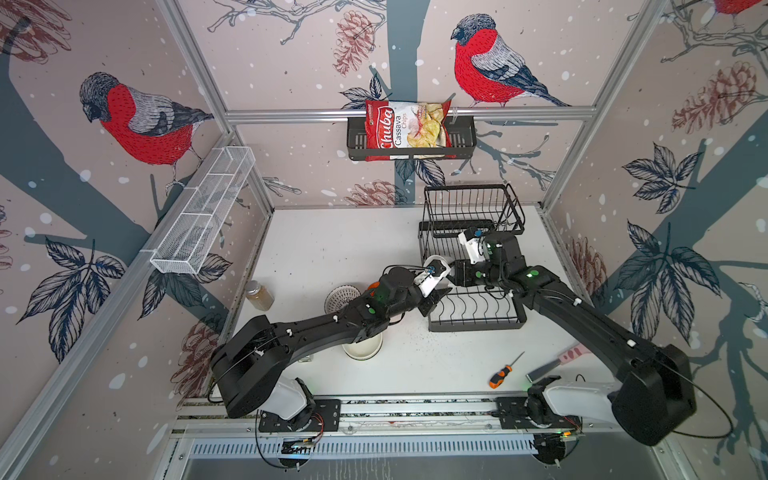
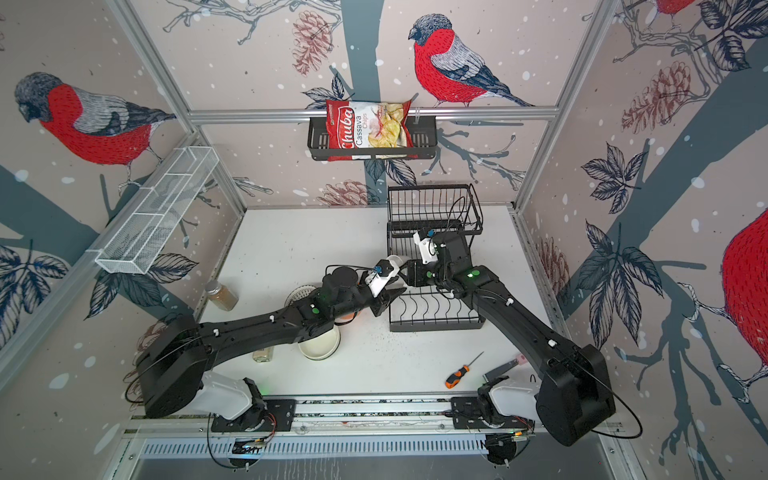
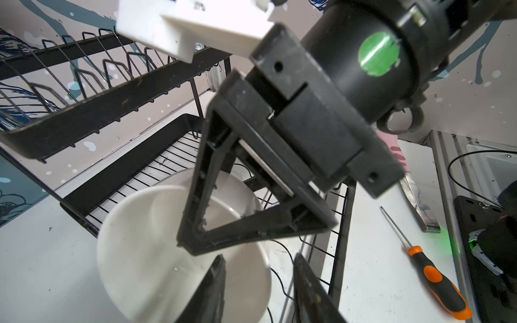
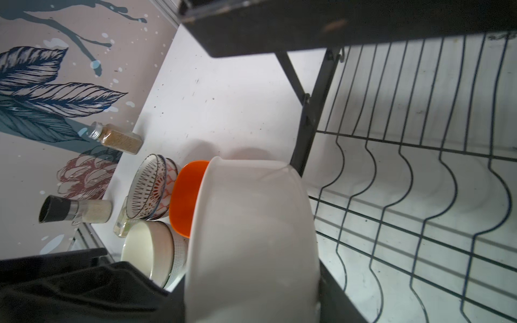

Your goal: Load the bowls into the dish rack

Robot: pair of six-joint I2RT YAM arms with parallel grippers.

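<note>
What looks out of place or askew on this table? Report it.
An orange-handled screwdriver and a pink-handled metal blade lie front right on the table: tools, odd for a dish-loading job. Nothing looks spilled or broken.

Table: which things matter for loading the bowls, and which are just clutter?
Job: dish rack, white bowl, orange bowl, patterned bowls, cream bowl.
Clutter: screwdriver, spice jar, shaker, pink-handled blade.

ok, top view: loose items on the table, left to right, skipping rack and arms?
spice jar → cream bowl → screwdriver → pink-handled blade. The patterned bowl overlaps the cream one sideways, so it is left out.
</note>
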